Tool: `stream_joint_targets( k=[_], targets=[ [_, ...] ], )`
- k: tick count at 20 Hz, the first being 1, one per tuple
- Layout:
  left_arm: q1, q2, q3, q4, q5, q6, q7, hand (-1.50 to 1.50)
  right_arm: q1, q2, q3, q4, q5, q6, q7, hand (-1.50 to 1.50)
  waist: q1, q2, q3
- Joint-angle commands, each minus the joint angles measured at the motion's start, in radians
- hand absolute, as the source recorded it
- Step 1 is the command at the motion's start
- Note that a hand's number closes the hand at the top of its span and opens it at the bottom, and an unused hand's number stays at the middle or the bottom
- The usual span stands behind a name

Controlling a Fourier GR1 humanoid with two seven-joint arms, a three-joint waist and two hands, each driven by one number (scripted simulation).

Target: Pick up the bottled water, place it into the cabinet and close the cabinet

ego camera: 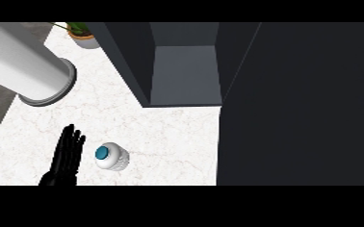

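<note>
In the head view, you look almost straight down on the bottled water (111,157). It stands upright on the white counter (171,130), low and left of middle. You see mostly its blue cap and its round white shoulders.

Your left hand (66,154) is just beside the bottle, on its left, not touching it. Its fingers are straight and held together, holding nothing. Your right hand does not show at all.

The cabinet (183,72) is above the bottle in the view, well apart from it. Its door (292,101) is open, the big dark slab on the right. A grey shelf shows inside.

A white tube (32,67) and a small potted plant (82,33) sit at the upper left, out of your way.

The bottle will likely feel light but a bit tippy, since it is tall and thin. Its side looks smooth, so it may slip. Take it round the middle of the body, below the cap, with fingers on one side and thumb on the other. Don't pinch the cap.
</note>
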Motion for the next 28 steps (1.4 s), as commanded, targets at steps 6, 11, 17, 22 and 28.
stream_joint_targets(
  k=[6,11,17,22,28],
  targets=[
    [-0.109,-0.055,0.07,0.268,0.056,-0.072,-0.081,-1.5,0.128,-0.007,-0.046,-0.22,-0.202,0.016,0.047,-1.5,-0.005,0.001,0.0],
    [-0.121,-0.052,0.122,0.395,0.098,-0.138,-0.137,-1.5,0.162,-0.033,-0.079,-0.213,-0.252,0.043,0.028,-1.5,-0.004,0.0,0.0],
    [-0.231,-0.096,0.182,0.633,0.105,-0.18,-0.256,-1.5,0.154,-0.036,-0.066,-0.182,-0.248,0.059,-0.015,-1.5,-0.005,0.002,-0.001],
    [-0.275,-0.171,0.224,0.824,0.16,-0.282,-0.426,-1.5,0.164,-0.032,-0.052,-0.163,-0.223,0.059,-0.037,-1.5,-0.005,0.003,-0.002],
    [-0.299,-0.207,0.201,0.878,0.179,-0.401,-0.487,-1.5,0.19,-0.053,-0.07,-0.197,-0.236,0.05,-0.032,-1.5,-0.001,0.002,-0.001]
  ],
)
